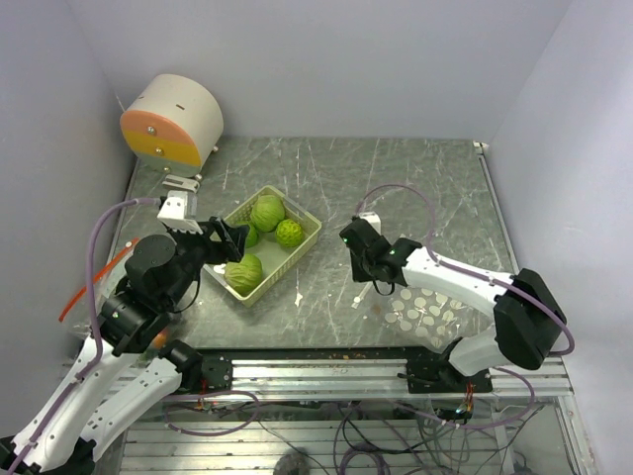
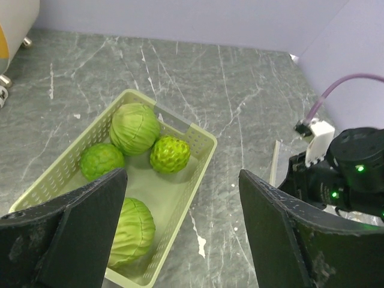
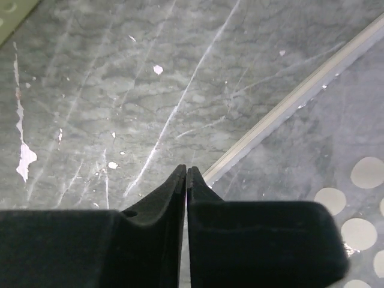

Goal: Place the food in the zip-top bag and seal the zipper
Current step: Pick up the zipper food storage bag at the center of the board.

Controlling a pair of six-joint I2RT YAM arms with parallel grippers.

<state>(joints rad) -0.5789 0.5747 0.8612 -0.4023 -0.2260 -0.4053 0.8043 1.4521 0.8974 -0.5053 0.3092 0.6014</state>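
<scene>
Marbled grey tabletop (image 2: 240, 90) bears a basket (image 2: 54, 177) holding four textured light-green balls (image 2: 135, 128).

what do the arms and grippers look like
The left arm and right arm: white links, black joints, each trailing a purple cable. The left gripper and right gripper have matte-black wedge fingers. Small green lights glow on the right wrist.

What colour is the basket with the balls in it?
The basket is pale green with tiny holes; the left wrist view shows it best.
</scene>
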